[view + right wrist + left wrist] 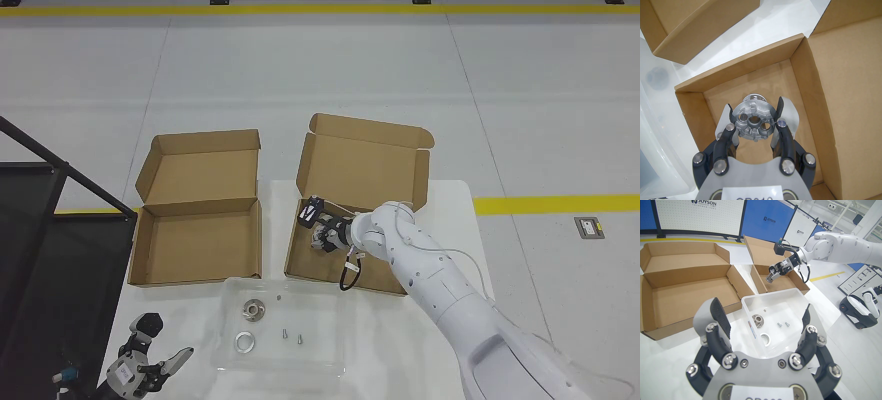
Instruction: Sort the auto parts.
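My right gripper [755, 111] is shut on a grey metal hub [754, 121] with round holes, held a little above the floor of the right cardboard box [395, 285], near its left wall; the same gripper [772, 274] hangs over that box [802, 283] in the left wrist view. My left gripper [761, 315] stands open near the table's front left corner [150, 360], with nothing between its fingers. A clear plastic bin [747, 308] in front of it holds a flanged metal hub [758, 320], a metal ring [765, 339] and two small bolts [782, 324].
An open left cardboard box [145, 250] stands with its lid flap up. Both boxes sit behind the clear bin [340, 370] on the white table [445, 200]. A black frame [40, 160] stands left of the table.
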Controlling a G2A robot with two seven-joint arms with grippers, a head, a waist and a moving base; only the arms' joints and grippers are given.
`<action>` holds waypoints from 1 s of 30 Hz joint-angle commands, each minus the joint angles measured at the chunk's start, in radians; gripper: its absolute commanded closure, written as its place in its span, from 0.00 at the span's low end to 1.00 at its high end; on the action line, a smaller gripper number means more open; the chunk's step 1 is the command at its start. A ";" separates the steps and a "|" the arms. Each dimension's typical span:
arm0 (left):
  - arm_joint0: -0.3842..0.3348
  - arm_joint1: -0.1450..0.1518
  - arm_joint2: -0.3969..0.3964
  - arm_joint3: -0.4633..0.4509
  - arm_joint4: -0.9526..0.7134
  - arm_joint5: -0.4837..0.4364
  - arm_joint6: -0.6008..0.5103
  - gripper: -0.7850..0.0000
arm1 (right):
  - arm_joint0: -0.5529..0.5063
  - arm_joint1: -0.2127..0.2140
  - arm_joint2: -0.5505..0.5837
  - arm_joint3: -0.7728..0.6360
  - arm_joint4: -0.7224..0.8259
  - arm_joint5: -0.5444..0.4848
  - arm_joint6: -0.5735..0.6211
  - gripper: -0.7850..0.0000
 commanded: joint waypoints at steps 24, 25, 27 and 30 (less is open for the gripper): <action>-0.002 0.000 0.003 -0.003 -0.002 0.000 -0.001 0.00 | -0.005 -0.001 0.000 0.001 0.003 0.004 -0.004 0.00; -0.006 0.000 0.010 -0.006 -0.004 0.001 -0.004 0.00 | -0.014 -0.002 0.000 -0.004 0.004 0.007 -0.014 0.56; -0.017 -0.001 0.019 -0.007 -0.016 0.011 0.000 0.00 | -0.023 0.002 0.001 -0.012 -0.004 0.001 -0.026 1.00; -0.017 -0.003 0.019 -0.010 -0.017 0.014 0.015 0.39 | -0.023 0.008 0.009 -0.013 -0.017 0.001 -0.035 1.00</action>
